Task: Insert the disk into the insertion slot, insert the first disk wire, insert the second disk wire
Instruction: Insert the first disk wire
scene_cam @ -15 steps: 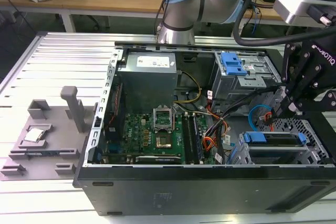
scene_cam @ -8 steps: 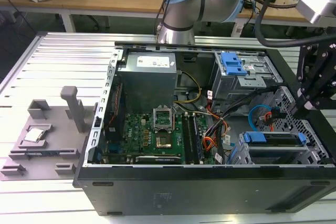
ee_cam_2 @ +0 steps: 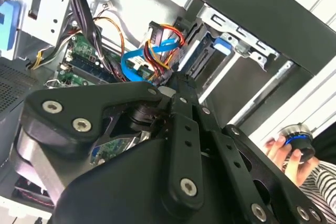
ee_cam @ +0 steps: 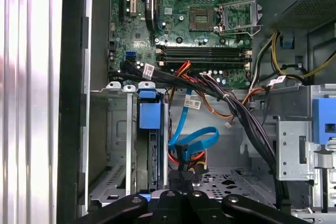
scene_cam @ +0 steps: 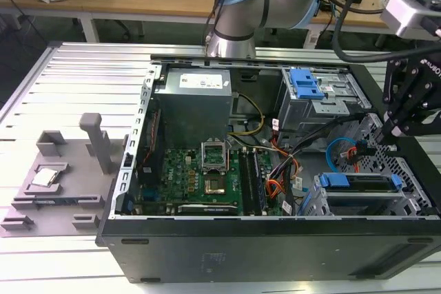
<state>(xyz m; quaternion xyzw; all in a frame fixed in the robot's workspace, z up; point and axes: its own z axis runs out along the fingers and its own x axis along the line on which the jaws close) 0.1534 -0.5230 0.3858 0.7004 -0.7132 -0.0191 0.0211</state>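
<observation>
Ribbed aluminium table [scene_cam: 83,67] carries an open black computer case [scene_cam: 275,253] lying on its side, with wooden workbenches behind it. On the exterior view's left, beside the case, sits a grey plastic fixture [scene_cam: 62,177].

From the far side of the case the arm [scene_cam: 241,5] rises with its blue-capped joints, runs toward the exterior view's right and bends down over the case's right end. The gripper [scene_cam: 393,129] hangs there pointing straight down over the perforated cage wall.

In both wrist views its fingers [ee_cam: 185,178] lie pressed close together. Their tips are still above and short of the bundle where the flat blue wire [ee_cam: 191,137] and the red wires [ee_cam: 184,157] meet. They pinch no plug.

The disk [scene_cam: 358,185] already sits in the insertion slot [scene_cam: 406,201] at the near right corner of the case, its blue carrier showing at both ends. The wire bundle lies just beyond it, toward the far side.

Further back at the right stands the taller grey bay with its blue latch [scene_cam: 306,84]. The motherboard [scene_cam: 200,177] fills the near left of the case, and the power supply [scene_cam: 193,101] sits behind it.

In the second wrist view a person's hand [ee_cam_2: 278,148] outside the case holds a round knob with a blue ring [ee_cam_2: 296,137], next to a striped sleeve [ee_cam_2: 315,182].
</observation>
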